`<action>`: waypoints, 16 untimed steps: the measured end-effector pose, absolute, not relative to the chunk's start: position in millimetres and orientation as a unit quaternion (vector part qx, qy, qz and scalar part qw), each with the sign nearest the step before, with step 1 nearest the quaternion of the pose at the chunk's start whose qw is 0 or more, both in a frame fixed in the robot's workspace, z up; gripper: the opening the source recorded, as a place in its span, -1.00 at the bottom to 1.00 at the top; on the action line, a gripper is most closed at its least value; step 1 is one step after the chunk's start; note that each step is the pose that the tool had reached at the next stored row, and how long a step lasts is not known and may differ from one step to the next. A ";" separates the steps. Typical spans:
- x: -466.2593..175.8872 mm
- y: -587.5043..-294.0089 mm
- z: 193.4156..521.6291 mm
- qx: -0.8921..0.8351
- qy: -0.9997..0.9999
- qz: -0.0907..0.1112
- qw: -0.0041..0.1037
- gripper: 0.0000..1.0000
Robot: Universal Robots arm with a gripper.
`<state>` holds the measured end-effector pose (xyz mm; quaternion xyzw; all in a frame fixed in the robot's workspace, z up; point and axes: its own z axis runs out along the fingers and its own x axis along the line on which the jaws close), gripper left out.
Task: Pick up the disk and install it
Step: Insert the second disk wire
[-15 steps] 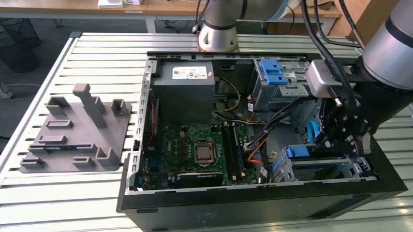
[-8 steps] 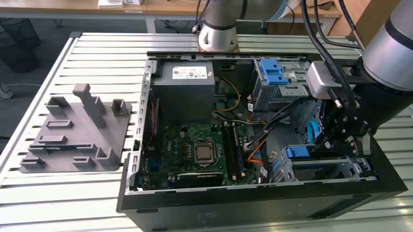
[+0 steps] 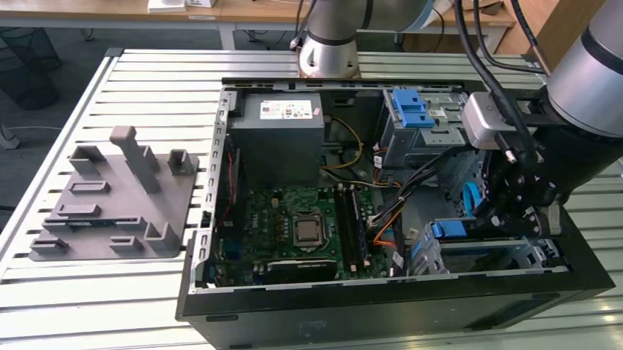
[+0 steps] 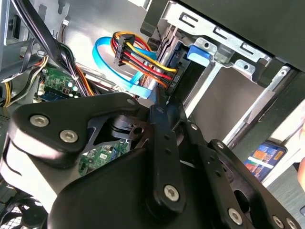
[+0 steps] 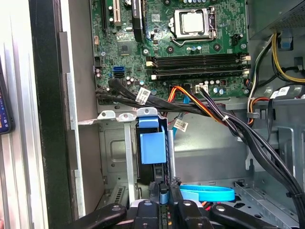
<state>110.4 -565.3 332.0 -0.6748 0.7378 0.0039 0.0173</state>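
Note:
The disk (image 5: 152, 145) stands on edge in the metal drive cage (image 5: 114, 157) at a front corner of the open computer case, its blue carrier tab facing up. From the exterior view that blue tab (image 3: 451, 229) sits low on the exterior view's right. My gripper (image 5: 164, 194) reaches down into the case at the disk's other end, its fingers drawn close together with a sliver of blue carrier between them. In the second wrist view the gripper (image 4: 159, 100) meets the dark body of the disk (image 4: 188, 78) beside plugged-in coloured wires.
A grey power-supply box (image 3: 282, 138) and the green motherboard (image 3: 297, 226) fill the case's left half in the exterior view. Black and orange cables (image 5: 190, 107) run past the cage, and a blue flat cable (image 5: 207, 192) lies beside my fingers. A grey fixture (image 3: 112, 204) sits on the slatted table.

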 end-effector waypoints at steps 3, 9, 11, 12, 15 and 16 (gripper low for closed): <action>110.4 -565.3 334.7 -0.675 0.738 0.004 0.017 -0.54; 110.4 -565.3 342.4 -0.675 0.738 0.004 0.017 -0.54; 110.4 -565.3 342.8 -0.675 0.738 0.004 0.018 -0.54; 110.4 -565.3 342.8 -0.675 0.738 0.004 0.018 -0.54; 110.3 -565.6 342.9 -0.675 0.738 0.005 0.018 -0.57; 110.3 -565.6 342.5 -0.675 0.738 0.005 0.018 -0.70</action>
